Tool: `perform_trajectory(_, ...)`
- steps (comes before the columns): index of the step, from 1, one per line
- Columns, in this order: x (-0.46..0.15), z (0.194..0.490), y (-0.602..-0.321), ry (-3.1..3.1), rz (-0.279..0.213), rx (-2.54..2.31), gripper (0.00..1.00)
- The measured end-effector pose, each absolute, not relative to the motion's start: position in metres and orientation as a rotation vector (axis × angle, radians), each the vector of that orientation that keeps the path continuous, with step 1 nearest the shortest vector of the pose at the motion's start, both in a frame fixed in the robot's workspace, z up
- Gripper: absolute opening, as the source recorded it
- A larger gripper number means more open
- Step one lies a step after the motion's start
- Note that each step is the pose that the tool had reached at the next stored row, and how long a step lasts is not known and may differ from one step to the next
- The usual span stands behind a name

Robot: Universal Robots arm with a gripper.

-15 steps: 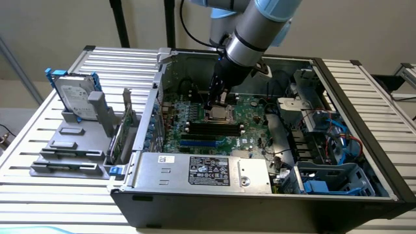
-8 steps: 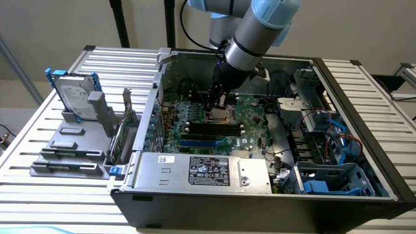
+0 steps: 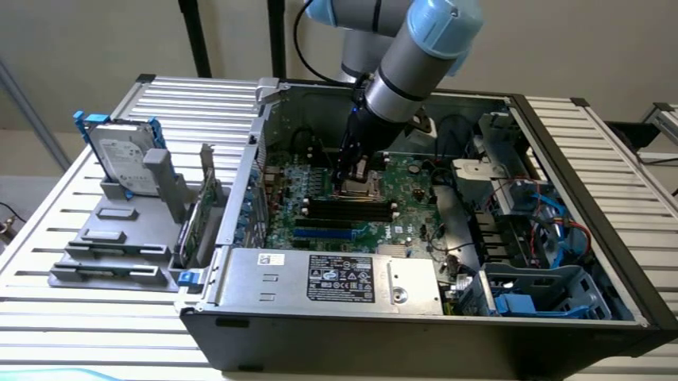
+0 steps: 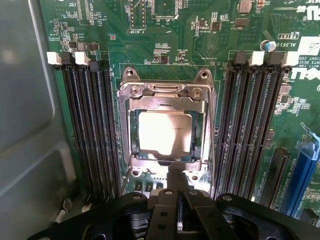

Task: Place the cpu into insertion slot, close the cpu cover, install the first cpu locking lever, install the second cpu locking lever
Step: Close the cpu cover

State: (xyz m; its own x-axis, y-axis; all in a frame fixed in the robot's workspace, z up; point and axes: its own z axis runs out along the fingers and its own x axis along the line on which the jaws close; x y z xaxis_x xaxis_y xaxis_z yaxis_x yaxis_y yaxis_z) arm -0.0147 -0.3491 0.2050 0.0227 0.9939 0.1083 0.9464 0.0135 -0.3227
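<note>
exterior view, from its left: one hard drive (image 3: 122, 155) in a blue bracket, propped on grey trays on the slatted table (image 3: 43, 238). then one open pc case (image 3: 317, 341) lying on its side. one arm reaches down into it, gripper (image 3: 348, 176) right over the socket area of the green board.

wrist view: grey case wall, then four memory slots (image 4: 90, 130), then one slot (image 4: 134, 132) in the middle, then four more memory slots (image 4: 252, 125), then one blue slot (image 4: 302, 175).

one cpu (image 4: 165, 132) sits flat inside the slot, pale face up. one cover (image 4: 167, 100) lies down over it, cpu showing through the cut-out. so placing looks done and the cover looks shut, by my read.

gripper (image 4: 176, 175) has its jaws clenched together, grasping nothing, tip at or just touching the cover's near edge.

step in hand, as i judge it: pressing the cover home or starting on the first lever. levers: can't count them, thin wire beside the slot is too faint to call.

lever work here calls for a narrow tip contact close beside the slot, kept off the memory slots on either side.
</note>
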Motion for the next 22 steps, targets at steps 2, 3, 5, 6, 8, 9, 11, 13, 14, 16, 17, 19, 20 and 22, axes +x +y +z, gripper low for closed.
perform_trajectory(2,-0.015,0.202,-0.349,-1.989,0.215,-1.998,0.11)
perform_trajectory(3,-0.015,0.2,-0.349,-1.989,0.213,-1.996,0.11)
perform_trajectory(5,-0.015,0.198,-0.349,-1.988,0.209,-1.995,0.11)
perform_trajectory(6,-0.015,0.197,-0.349,-1.987,0.208,-1.994,0.11)
perform_trajectory(8,-0.015,0.197,-0.349,-1.987,0.207,-1.993,0.11)
perform_trajectory(9,-0.015,0.197,-0.349,-1.986,0.206,-1.993,0.11)
perform_trajectory(11,-0.015,0.197,-0.349,-1.986,0.205,-1.992,0.11)
perform_trajectory(13,-0.015,0.202,-0.349,-1.985,0.206,-1.991,0.11)
perform_trajectory(14,-0.015,0.205,-0.349,-1.984,0.207,-1.991,0.11)
perform_trajectory(16,-0.016,0.21,-0.35,-1.983,0.208,-1.99,0.11)
perform_trajectory(17,-0.017,0.212,-0.351,-1.983,0.208,-1.99,0.11)
perform_trajectory(19,-0.022,0.214,-0.353,-1.983,0.208,-1.99,0.11)
perform_trajectory(20,-0.026,0.215,-0.354,-1.983,0.208,-1.99,0.11)
perform_trajectory(22,-0.034,0.216,-0.357,-1.983,0.208,-1.99,0.11)
